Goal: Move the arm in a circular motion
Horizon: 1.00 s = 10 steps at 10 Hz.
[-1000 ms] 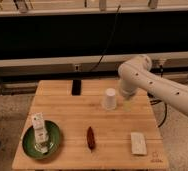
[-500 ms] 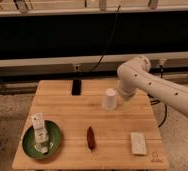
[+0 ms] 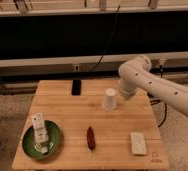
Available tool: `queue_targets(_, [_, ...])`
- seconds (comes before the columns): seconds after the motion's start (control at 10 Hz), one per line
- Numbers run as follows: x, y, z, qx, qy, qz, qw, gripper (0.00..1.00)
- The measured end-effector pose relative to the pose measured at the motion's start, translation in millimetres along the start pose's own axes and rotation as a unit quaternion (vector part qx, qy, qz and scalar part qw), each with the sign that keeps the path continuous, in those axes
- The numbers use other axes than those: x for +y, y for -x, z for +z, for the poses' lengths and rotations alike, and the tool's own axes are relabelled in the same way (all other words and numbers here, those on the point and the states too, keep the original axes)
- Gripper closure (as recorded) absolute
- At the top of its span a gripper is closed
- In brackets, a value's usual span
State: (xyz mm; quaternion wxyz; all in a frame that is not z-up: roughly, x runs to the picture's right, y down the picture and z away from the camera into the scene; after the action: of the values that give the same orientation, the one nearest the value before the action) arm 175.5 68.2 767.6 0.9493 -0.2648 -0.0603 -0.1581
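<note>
Gripper sits right of centre in the frame, tucked below the elbow just beside a white paper cup; its grasp cannot be told. Lower left on the wooden table, a green plate holds a small carton. A black phone lies at the far edge, a reddish item at lower centre, a white packet at lower right. The arm stretches from centre right off the right edge.

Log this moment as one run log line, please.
task: circular arm motion | arm: over table's right rear, elbow bent | gripper: by white cup, fingers hidden | green plate: front left
</note>
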Motion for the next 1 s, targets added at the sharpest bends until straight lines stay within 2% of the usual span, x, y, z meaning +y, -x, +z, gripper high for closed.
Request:
queue_targets(0.1, [5,-6,0,0.001,0.000,0.001,1.0000,0.20])
queue_targets(0.4, [-6,-6,2,-0.006,-0.004,-0.004,1.0000,0.20])
queue_targets(0.6, [1,-8,4,-0.003,0.001,-0.008,1.0000,0.20])
queue_targets(1.0, [2,-13,5,-0.008,-0.003,-0.013,0.9999,0.20])
